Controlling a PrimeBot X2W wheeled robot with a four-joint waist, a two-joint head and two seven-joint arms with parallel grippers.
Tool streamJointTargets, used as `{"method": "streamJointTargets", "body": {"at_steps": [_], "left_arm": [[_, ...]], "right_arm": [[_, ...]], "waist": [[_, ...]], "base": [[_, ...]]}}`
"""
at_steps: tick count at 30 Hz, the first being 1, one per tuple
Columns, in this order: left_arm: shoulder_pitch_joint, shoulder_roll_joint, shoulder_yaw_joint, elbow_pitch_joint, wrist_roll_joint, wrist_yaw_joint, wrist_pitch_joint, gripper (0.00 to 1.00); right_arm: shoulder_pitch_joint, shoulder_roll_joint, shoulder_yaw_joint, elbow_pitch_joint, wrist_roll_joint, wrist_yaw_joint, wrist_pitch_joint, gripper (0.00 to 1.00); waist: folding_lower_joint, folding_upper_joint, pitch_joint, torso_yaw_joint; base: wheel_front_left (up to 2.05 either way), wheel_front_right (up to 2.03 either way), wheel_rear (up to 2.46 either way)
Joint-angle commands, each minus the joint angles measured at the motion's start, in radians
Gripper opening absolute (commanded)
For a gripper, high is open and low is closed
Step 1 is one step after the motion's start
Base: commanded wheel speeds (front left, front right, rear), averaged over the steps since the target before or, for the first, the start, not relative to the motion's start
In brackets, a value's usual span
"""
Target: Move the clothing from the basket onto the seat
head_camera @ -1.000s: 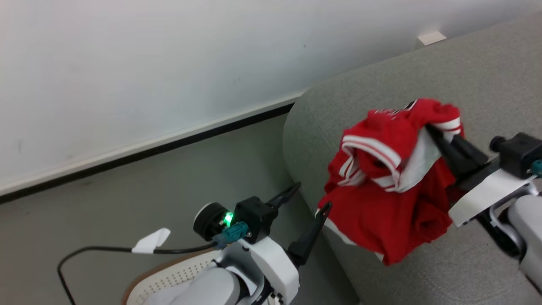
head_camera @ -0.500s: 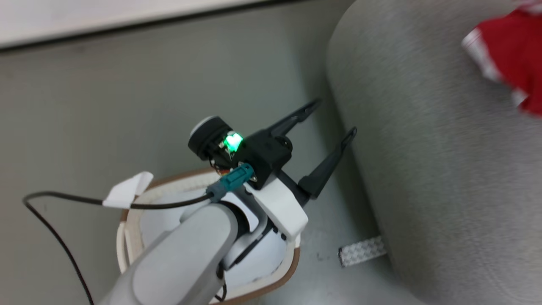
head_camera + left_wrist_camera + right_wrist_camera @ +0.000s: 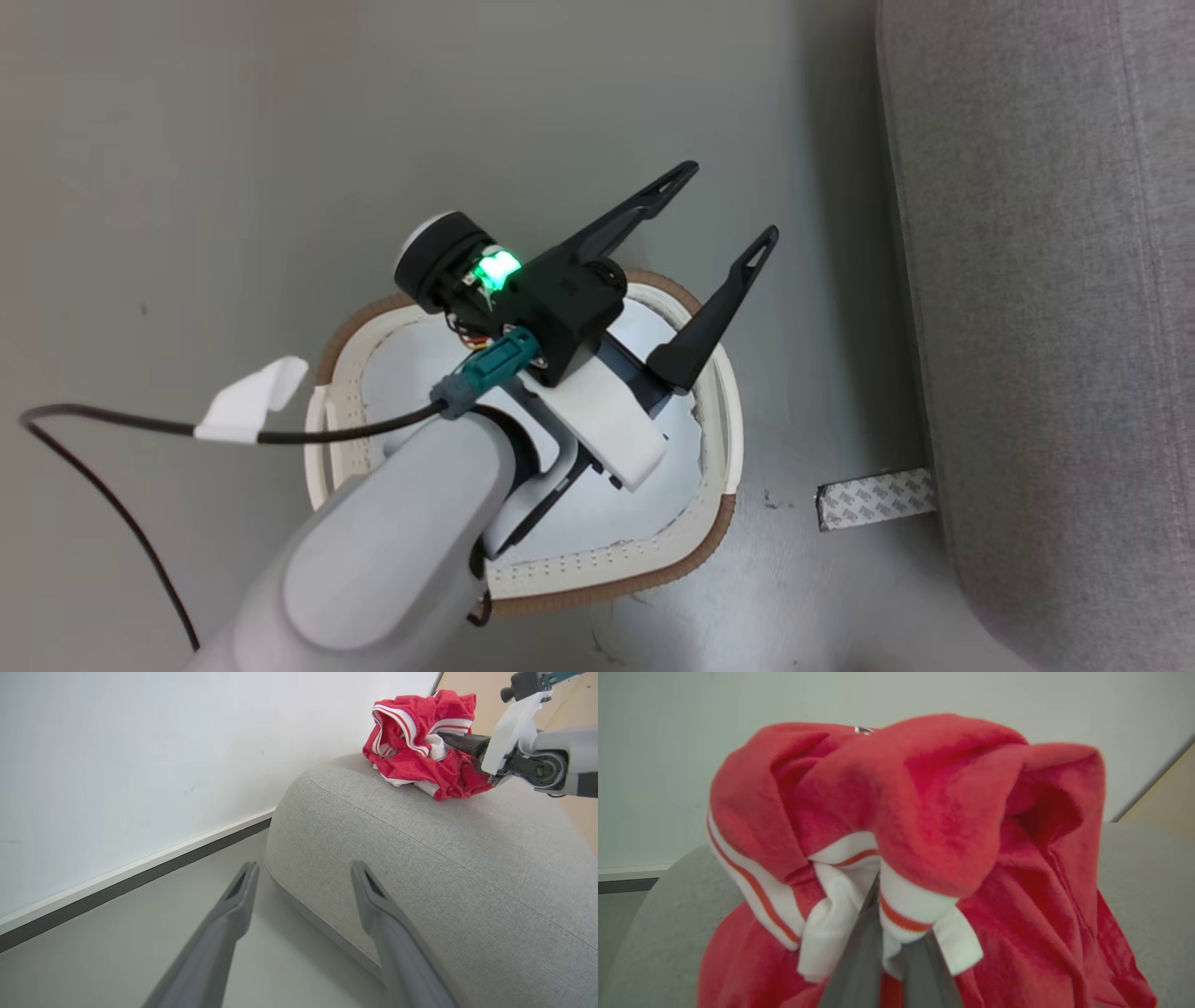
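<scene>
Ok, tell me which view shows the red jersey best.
The left wrist view: the whole red jersey, bunched on the sofa, held by the right gripper. The right wrist view gives a cropped close-up of its folds draped over the fingers. The head view faces the basket.

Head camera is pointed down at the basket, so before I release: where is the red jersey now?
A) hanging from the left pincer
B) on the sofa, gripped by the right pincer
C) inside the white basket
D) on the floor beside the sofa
B: the left wrist view shows the red jersey bunched on top of the sofa, with the right pincer shut on its folds.
</scene>
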Motion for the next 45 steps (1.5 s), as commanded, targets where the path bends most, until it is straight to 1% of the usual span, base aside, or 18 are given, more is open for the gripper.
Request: {"method": "streamJointTargets", "body": {"at_steps": [1,2,5,7,10,14,17,20,24,29,30,35,41,45], "left_arm": [[0.0,0.008,0.005,0.003,0.004,0.006,-0.011,1.0],[0.009,0.011,0.012,0.007,-0.003,0.009,-0.016,1.0],[0.038,0.034,0.036,0.02,-0.012,0.03,-0.039,1.0],[0.061,0.048,0.054,0.027,-0.022,0.041,-0.056,1.0],[0.109,0.062,0.084,0.044,-0.055,0.057,-0.084,1.0],[0.179,0.086,0.132,0.066,-0.084,0.092,-0.136,1.0],[0.232,0.093,0.161,0.092,-0.106,0.117,-0.178,1.0],[0.286,0.093,0.182,0.124,-0.13,0.131,-0.214,1.0],[0.356,0.099,0.206,0.169,-0.141,0.152,-0.246,1.0],[0.455,0.096,0.238,0.216,-0.162,0.172,-0.265,1.0],[0.474,0.096,0.245,0.224,-0.165,0.171,-0.267,1.0],[0.563,0.083,0.291,0.24,-0.181,0.182,-0.272,1.0],[0.659,0.052,0.354,0.197,-0.134,0.183,-0.272,1.0],[0.714,0.028,0.397,0.185,-0.103,0.175,-0.272,1.0]], "right_arm": [[0.019,0.005,-0.013,0.012,-0.012,-0.003,-0.009,0.87],[0.03,0.019,-0.018,0.017,-0.024,-0.003,-0.011,1.0],[0.072,0.05,-0.036,0.004,-0.047,-0.003,-0.016,1.0],[0.109,0.063,-0.05,-0.032,-0.054,-0.003,-0.017,1.0],[0.203,0.075,-0.074,-0.12,-0.093,-0.003,-0.016,1.0],[0.34,0.103,-0.123,-0.276,-0.126,-0.003,-0.016,1.0],[0.446,0.14,-0.156,-0.392,-0.163,-0.003,-0.016,1.0],[0.54,0.193,-0.193,-0.478,-0.204,-0.003,-0.016,1.0],[0.656,0.257,-0.17,-0.554,-0.236,-0.003,-0.016,1.0],[0.783,0.326,-0.129,-0.609,-0.249,-0.003,-0.016,1.0],[0.804,0.339,-0.124,-0.615,-0.248,-0.003,-0.016,1.0],[0.912,0.387,-0.087,-0.646,-0.269,-0.003,-0.016,1.0],[1.007,0.433,-0.071,-0.669,-0.312,-0.003,-0.016,1.0],[1.041,0.446,-0.056,-0.659,-0.331,-0.003,-0.016,1.0]], "waist": [[-0.0003,0.0,-0.017,-0.006],[-0.0003,0.0,-0.029,-0.01],[-0.0003,0.0,-0.073,-0.022],[-0.0003,0.0,-0.111,-0.029],[-0.0003,0.0,-0.18,-0.029],[-0.0003,0.0,-0.273,-0.022],[-0.0003,0.0,-0.344,-0.01],[-0.0003,0.0,-0.424,0.011],[-0.0003,0.0,-0.52,0.038],[-0.0003,0.0,-0.623,0.067],[-0.0003,0.0,-0.64,0.073],[-0.0003,0.0,-0.699,0.091],[-0.0003,0.0,-0.735,0.101],[-0.0003,0.0,-0.757,0.101]], "base": [[0.0,0.0,0.0],[0.0,0.0,0.0],[0.0,0.0,0.0],[0.0,0.0,0.0],[0.0,0.0,0.0],[0.0,0.0,0.0],[0.0,0.0,0.0],[0.0,0.0,0.0],[0.0,0.0,0.0],[0.0,0.0,0.0],[0.0,0.0,0.0],[0.0,0.0,0.0],[0.0,0.0,0.0],[0.0,0.0,0.0]]}}
